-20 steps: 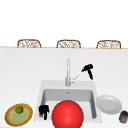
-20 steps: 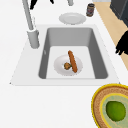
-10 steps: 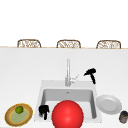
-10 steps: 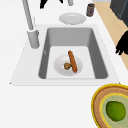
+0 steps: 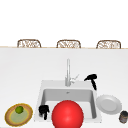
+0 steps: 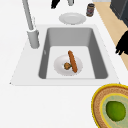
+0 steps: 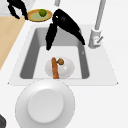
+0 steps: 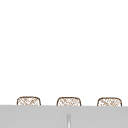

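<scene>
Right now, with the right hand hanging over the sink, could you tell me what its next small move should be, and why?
Probably move the right hand left and down: its fingers point into the sink but hang high and to the right of the sausage on the small plate, touching nothing.

Bright, even, flat light from no clear direction; white counter washes out into the wall. Shadows are faint and soft, edges blurred throughout.

No lettering or numbers can be read anywhere (the jar (image 5: 123,116) label included).
</scene>
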Robot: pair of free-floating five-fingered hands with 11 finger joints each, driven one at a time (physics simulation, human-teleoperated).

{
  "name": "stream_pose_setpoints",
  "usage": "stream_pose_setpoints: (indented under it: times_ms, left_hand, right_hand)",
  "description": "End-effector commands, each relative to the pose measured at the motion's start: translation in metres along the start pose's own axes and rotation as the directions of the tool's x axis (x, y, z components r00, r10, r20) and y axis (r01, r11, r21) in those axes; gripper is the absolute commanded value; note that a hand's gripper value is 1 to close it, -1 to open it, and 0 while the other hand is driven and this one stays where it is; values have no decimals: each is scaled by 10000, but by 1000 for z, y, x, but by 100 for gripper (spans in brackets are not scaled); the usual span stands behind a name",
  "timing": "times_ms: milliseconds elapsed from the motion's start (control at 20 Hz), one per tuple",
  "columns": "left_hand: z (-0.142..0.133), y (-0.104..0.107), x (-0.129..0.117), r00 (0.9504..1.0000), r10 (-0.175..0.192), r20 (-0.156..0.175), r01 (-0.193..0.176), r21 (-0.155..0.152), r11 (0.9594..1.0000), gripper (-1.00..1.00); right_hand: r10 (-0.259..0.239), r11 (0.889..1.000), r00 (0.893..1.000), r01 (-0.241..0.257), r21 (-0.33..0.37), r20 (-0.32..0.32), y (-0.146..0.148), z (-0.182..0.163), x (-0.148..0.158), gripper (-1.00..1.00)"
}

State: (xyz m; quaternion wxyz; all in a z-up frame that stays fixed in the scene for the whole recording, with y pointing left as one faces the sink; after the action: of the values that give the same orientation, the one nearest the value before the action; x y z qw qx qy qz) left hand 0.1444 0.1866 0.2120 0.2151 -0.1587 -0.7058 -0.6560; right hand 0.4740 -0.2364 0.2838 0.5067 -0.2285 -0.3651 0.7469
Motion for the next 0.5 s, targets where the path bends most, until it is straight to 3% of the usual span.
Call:
stream_pose_setpoints:
  times_ms: [0, 250, 450]
  left_hand:
    - [0, 0, 0, 10000, 0, 0, 0, 0, 10000, 0]
    - [0, 0, 0, 10000, 0, 0, 0, 0, 10000, 0]
    - [0, 0, 0, 10000, 0, 0, 0, 0, 10000, 0]
  right_hand:
    - [-294, 9978, 9992, 310, -581, 274, 17, 18, 20, -100]
    - [-497, 9940, 9988, 496, -975, 12, 40, 27, 46, -100]
    - [-144, 9947, 9993, 178, -1008, 336, 64, 26, 76, -100]
